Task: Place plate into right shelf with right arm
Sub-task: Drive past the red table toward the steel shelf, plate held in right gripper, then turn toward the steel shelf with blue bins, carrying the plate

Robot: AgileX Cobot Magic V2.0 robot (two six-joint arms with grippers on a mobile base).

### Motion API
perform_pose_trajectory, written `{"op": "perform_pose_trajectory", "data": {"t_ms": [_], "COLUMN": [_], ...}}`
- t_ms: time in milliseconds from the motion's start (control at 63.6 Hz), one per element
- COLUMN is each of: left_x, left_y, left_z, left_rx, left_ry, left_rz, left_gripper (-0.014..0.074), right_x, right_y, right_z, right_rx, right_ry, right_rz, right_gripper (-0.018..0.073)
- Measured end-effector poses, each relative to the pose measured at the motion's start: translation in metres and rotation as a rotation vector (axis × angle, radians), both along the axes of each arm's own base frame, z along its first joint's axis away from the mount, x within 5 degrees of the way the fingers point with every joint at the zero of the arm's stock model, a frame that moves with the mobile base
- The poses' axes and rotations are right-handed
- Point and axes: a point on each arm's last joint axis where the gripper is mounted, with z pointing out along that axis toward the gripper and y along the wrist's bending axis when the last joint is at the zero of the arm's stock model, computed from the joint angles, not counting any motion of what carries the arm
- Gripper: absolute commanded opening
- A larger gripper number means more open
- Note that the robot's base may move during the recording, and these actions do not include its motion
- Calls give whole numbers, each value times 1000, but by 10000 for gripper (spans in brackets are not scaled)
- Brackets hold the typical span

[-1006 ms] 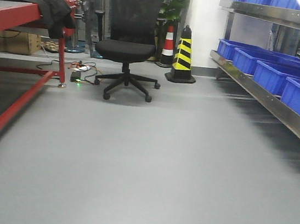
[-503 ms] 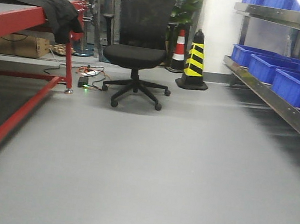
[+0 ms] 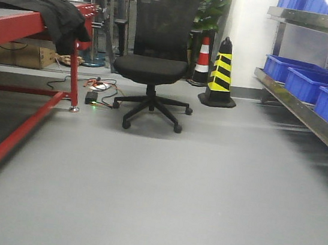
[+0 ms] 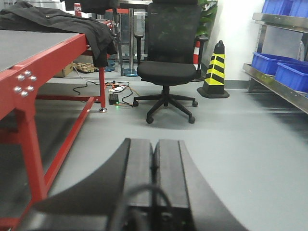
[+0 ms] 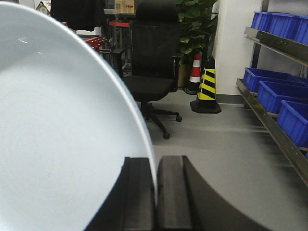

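White plate [image 5: 57,144]; blue bins [image 3: 305,84]; red table frame [image 3: 14,22]; black chair [image 3: 150,69]; yellow-black striped cone [image 3: 221,75]; grey floor [image 3: 203,194].

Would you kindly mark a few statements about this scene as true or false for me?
1. The right gripper is shut on the plate. True.
2. The left gripper holds a cup. False: it is shut and empty.
3. The plate lies in a blue bin. False: the right gripper holds it.
4. A chair stands beside the yellow-black cone. True.
5. The red table is bare. False: a black jacket lies on it.
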Motion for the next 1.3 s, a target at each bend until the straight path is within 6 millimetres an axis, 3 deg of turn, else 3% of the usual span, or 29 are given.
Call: {"op": "perform_pose_trajectory", "data": {"t_ms": [1305], "left_x": [0], "left_y": [0], "left_z": [0], "left_rx": [0], "left_ry": [0], "left_rz": [0], "left_gripper": [-128], "right_x": [0], "right_y": [0], "right_z": [0], "right_rx": [0], "right_ry": [0], "right_rz": [0], "right_gripper": [62]}}
